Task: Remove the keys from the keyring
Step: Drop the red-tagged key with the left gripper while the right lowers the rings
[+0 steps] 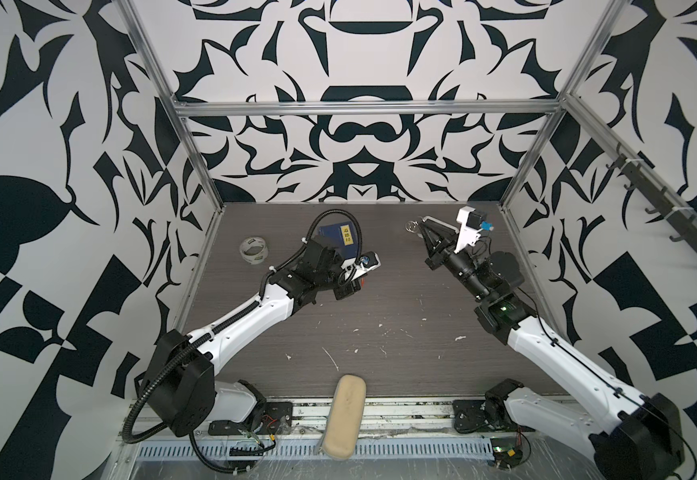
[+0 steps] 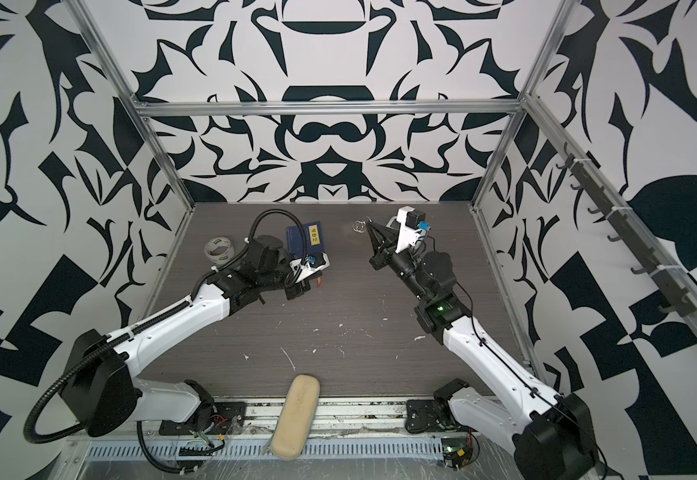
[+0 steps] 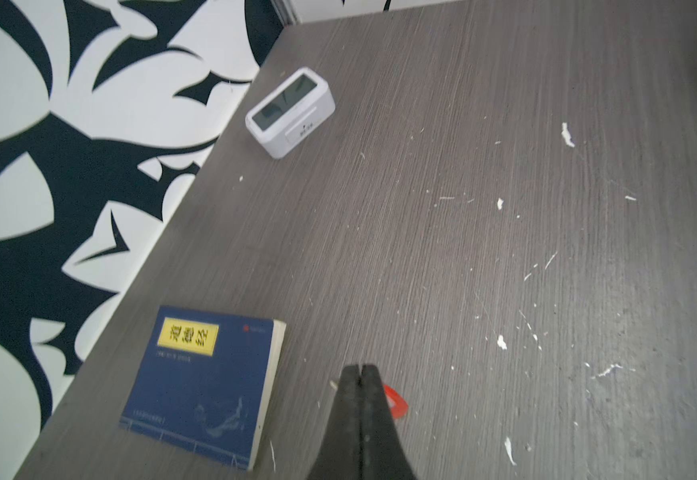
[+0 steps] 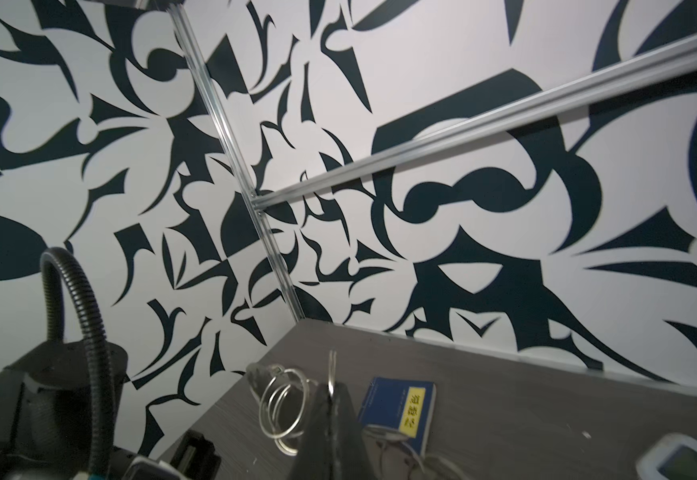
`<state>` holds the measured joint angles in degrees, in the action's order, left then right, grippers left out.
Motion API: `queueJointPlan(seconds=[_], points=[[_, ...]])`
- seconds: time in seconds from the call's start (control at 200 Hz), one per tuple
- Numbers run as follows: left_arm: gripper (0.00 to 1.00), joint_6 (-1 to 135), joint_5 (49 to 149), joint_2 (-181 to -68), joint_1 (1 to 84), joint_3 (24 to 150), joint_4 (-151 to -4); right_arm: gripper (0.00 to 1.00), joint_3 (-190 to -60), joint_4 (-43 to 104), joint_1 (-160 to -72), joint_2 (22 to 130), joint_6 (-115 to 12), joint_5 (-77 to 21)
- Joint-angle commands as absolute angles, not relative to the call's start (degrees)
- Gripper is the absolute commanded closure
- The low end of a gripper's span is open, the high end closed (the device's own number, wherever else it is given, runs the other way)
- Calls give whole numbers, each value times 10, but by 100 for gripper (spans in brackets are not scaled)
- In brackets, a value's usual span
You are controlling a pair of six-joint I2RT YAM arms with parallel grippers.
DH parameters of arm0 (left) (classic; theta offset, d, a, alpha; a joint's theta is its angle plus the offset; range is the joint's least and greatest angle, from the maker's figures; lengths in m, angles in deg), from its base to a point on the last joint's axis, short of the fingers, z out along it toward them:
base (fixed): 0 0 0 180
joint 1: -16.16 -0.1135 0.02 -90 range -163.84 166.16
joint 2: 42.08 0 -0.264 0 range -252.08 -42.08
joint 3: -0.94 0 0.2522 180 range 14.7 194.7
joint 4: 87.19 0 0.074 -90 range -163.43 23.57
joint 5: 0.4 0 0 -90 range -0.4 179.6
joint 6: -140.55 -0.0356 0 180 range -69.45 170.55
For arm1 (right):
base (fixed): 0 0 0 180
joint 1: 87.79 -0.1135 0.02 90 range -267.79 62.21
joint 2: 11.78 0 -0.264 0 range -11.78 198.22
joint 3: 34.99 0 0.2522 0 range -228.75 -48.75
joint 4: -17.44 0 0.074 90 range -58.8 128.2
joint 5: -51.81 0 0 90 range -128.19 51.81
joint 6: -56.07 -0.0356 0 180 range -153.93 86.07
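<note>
In the right wrist view my right gripper (image 4: pixel 330 388) is shut on the keyring (image 4: pixel 284 403), a cluster of thin silvery wire rings. One ring edge sticks up out of the closed jaws, and a greyish metal piece hangs at the rings' far side. Both top views show that gripper (image 1: pixel 421 222) raised near the back of the table with the rings (image 2: pixel 358 225) at its tip. My left gripper (image 3: pixel 361 368) is shut on one of the keys. Its red tag (image 3: pixel 396 401) shows on one side of the jaws and a bit of pale metal on the other. The red tag (image 1: pixel 364 282) also shows in a top view.
A blue book (image 1: pixel 338 235) with a yellow label lies just behind the left gripper. A clear tape roll (image 1: pixel 252 249) sits at the left wall. A white clock (image 3: pixel 290 112) stands near the back wall. A beige case (image 1: pixel 344 415) lies at the front edge.
</note>
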<state>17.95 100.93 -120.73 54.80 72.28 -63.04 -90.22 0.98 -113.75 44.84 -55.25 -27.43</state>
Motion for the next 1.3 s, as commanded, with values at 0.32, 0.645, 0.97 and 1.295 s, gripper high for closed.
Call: queueJointPlan(seconds=[0.32,0.645,0.97,1.295], points=[[100,469,806,-1282,566,804,-379,100,-892,294,-1138,320,-460,-399],[100,586,797,-1315,566,802,-307,100,-858,395,-1138,248,-462,-419],[100,622,809,-1352,566,801,-206,100,-849,444,-1138,212,-451,-439],[100,610,823,-1398,545,811,-220,100,-862,453,-1139,231,-407,-454]])
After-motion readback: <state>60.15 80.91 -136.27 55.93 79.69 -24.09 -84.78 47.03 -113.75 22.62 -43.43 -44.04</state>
